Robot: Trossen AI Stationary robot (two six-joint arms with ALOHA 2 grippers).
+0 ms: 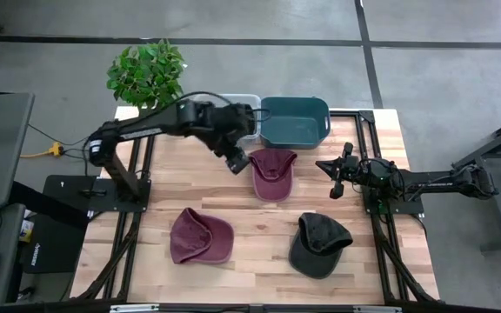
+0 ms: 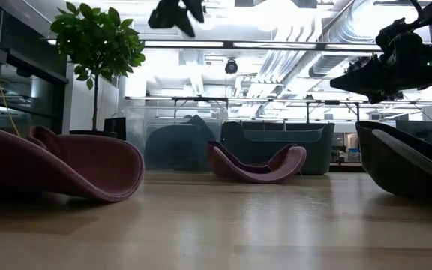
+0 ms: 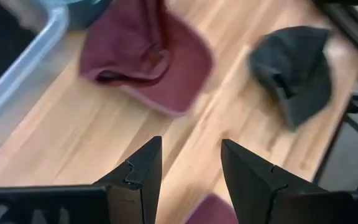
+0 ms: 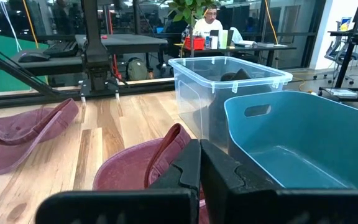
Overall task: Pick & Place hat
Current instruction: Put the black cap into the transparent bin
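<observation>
Hovering above the wooden bench (image 1: pixel 259 222), the left hand (image 1: pixel 237 163) hangs just beside the near rim of the clear plastic bin (image 1: pixel 249 130), its two dark fingers (image 3: pixel 143 168) standing apart with nothing between them. Directly beside that hand, on the side toward the teal bin (image 1: pixel 294 122), lies a maroon cap (image 1: pixel 272 172), upturned, with its long axis running from the teal bin toward the bench's near edge; its rounded end lies farther from the bin, though which end is the brim I cannot tell. The cap sits just short of the teal bin's near wall, not touching it. A second maroon cap (image 1: pixel 200 236) lies well away from the teal bin, toward the near-left part of the bench, its long axis roughly across the bench. A dark grey cap (image 1: pixel 320 245) rests near the right front, well apart from the teal bin, tilted on a diagonal. The right hand (image 1: pixel 337 180) waits beside the bench's right edge, level with the first maroon cap and pointing toward it, its fingers (image 4: pixel 185 171) pressed together and holding nothing. A potted plant (image 1: pixel 146 74) stands beyond the clear bin, off the bench's far-left corner.
</observation>
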